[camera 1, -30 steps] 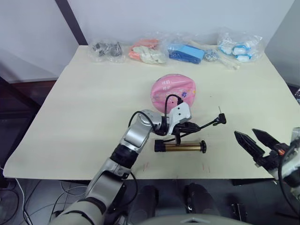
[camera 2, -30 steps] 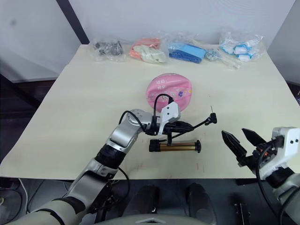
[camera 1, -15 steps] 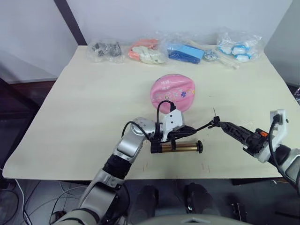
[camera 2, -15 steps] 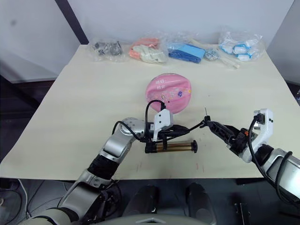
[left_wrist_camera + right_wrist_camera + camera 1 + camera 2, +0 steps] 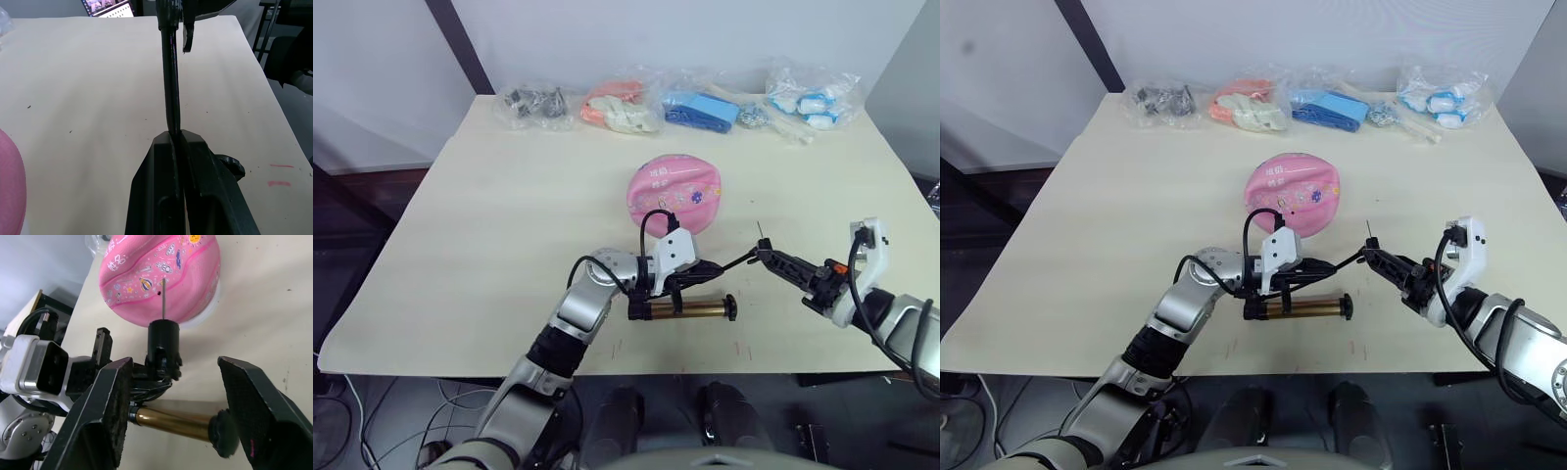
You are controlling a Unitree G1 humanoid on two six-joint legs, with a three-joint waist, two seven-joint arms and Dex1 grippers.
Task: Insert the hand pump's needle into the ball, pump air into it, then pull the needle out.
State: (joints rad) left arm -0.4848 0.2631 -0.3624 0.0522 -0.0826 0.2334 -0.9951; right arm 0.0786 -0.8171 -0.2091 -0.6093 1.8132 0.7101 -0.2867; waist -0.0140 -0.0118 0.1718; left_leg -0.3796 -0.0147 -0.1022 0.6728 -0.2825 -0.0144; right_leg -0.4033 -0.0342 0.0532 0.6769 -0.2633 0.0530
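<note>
The pink ball (image 5: 675, 191), dented and sagging, lies in the middle of the table. The brass hand pump (image 5: 690, 310) lies on its side in front of it. My left gripper (image 5: 693, 274) is shut on the pump's black hose (image 5: 169, 73) just above the cylinder. The hose runs right to a black fitting carrying the thin needle (image 5: 163, 301), which stands up off the table with the ball behind it in the right wrist view. My right gripper (image 5: 771, 258) is at this fitting, open, with one finger (image 5: 110, 396) on each side of it and not touching it.
Several clear bags line the table's far edge: dark metal parts (image 5: 536, 103), orange-white items (image 5: 622, 108), blue items (image 5: 705, 106), blue-white items (image 5: 813, 98). Red marks (image 5: 744, 348) sit near the front edge, right of the pump.
My right gripper came in from the table's front right corner to the needle fitting. My left gripper, still on the hose, shifted a little at the same height.
</note>
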